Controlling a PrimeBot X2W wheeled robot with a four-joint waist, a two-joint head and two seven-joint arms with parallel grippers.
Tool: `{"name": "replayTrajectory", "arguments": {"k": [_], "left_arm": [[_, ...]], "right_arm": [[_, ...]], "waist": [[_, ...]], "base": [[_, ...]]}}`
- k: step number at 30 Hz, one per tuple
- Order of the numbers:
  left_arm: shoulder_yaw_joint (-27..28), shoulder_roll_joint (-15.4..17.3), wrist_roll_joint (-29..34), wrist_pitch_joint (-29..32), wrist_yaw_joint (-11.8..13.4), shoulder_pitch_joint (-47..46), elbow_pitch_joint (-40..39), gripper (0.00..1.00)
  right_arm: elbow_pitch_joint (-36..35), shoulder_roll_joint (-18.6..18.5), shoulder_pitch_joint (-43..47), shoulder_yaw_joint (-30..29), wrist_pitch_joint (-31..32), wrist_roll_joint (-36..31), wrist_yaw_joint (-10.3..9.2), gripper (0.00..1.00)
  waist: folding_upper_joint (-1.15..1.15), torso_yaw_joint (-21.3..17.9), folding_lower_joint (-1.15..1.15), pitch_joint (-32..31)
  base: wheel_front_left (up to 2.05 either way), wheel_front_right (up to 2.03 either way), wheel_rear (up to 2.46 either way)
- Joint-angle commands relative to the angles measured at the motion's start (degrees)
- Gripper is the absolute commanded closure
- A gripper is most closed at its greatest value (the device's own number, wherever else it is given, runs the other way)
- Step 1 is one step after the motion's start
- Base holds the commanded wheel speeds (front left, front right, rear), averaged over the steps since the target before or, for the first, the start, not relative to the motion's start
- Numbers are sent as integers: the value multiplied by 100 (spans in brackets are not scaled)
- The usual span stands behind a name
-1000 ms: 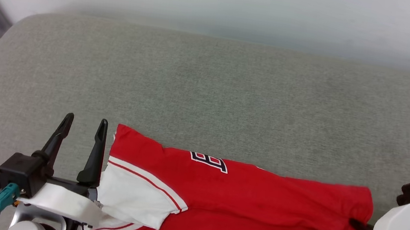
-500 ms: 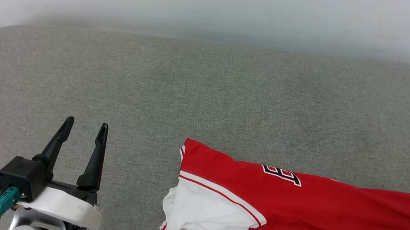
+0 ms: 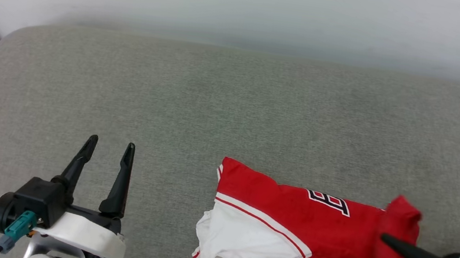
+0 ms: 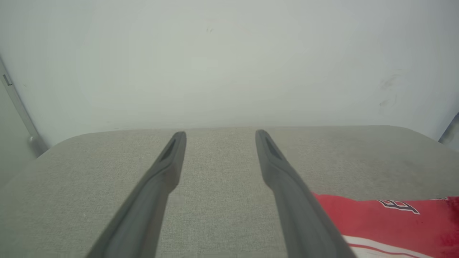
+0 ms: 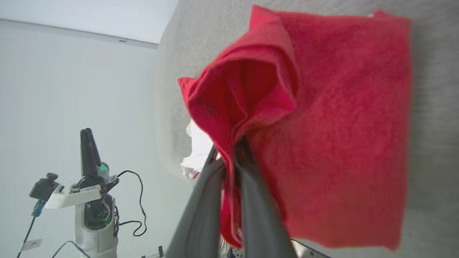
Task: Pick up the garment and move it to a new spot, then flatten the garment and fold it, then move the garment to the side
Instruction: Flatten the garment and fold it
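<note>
Fingers [image 3: 76, 165] of the left gripper [image 3: 112, 141]: released, spread apart with nothing between them. They point toward the far side and hover over bare grey upholstery at the near left. In the left wrist view the gap between the two fingers shows plain fabric only.

Supporting surface: a grey upholstered cushion [image 3: 233, 103] with a rounded far-left corner. Its far edge meets a pale wall [image 3: 246, 7].

Open room: a bare strip of cushion separates the left gripper from the garment's left edge. The whole far half of the cushion, left to right, is unobstructed up to the wall.

The garment [image 3: 331, 235]: lies on the near part of the cushion, right of centre, with its long axis running left to right. The left edge is uneven and carries a white sleeve [image 3: 242, 241] with red-and-white trim, lying bunched on top. Part of the black lettering [image 3: 329, 201] shows near the far edge. The near edge runs out of the head view at the bottom. The right end is lifted and turned back leftward over the body, forming a raised fold [image 3: 400, 222].

Fingers [image 5: 258, 208] of the right gripper [image 3: 388, 240]: clenched on that fold. The right wrist view shows red fabric pinched between them and draped over their tips. The gripper enters from the near right, pointing left.
</note>
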Motion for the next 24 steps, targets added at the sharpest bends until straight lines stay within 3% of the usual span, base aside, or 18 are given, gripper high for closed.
{"name": "replayTrajectory", "arguments": {"k": [1,14,19,20,21,22,24], "left_arm": [[-21,-32,-7,-18,-20,-81,27,0],[-219,-357,5,-124,-268,-438,309,0],[-215,-444,24,-161,-326,-523,398,0],[-209,-458,30,-162,-335,-533,411,0],[-201,-469,34,-162,-340,-534,421,0],[-192,-480,39,-163,-345,-532,431,0],[-177,-493,47,-170,-343,-517,451,0]], "right_arm": [[131,18,31,196,-110,227,0,100],[1410,18,-521,2819,-1789,1492,0,100],[1794,18,-778,3582,-2304,1648,0,100],[1854,18,-814,3689,-2380,1649,0,91],[1892,18,-846,3778,-2456,1632,0,60],[1907,19,-888,3846,-2566,1601,1,0],[1866,18,-937,3972,-2735,1577,1,0]], "waist": [[0,101,0,12],[0,599,0,293],[0,682,0,370],[0,688,0,376],[0,688,0,381],[0,684,0,388],[0,667,0,392]], "base": [[0,0,0],[0,0,0],[0,0,0],[0,0,0],[0,0,0],[0,0,0],[0,0,0]]}}
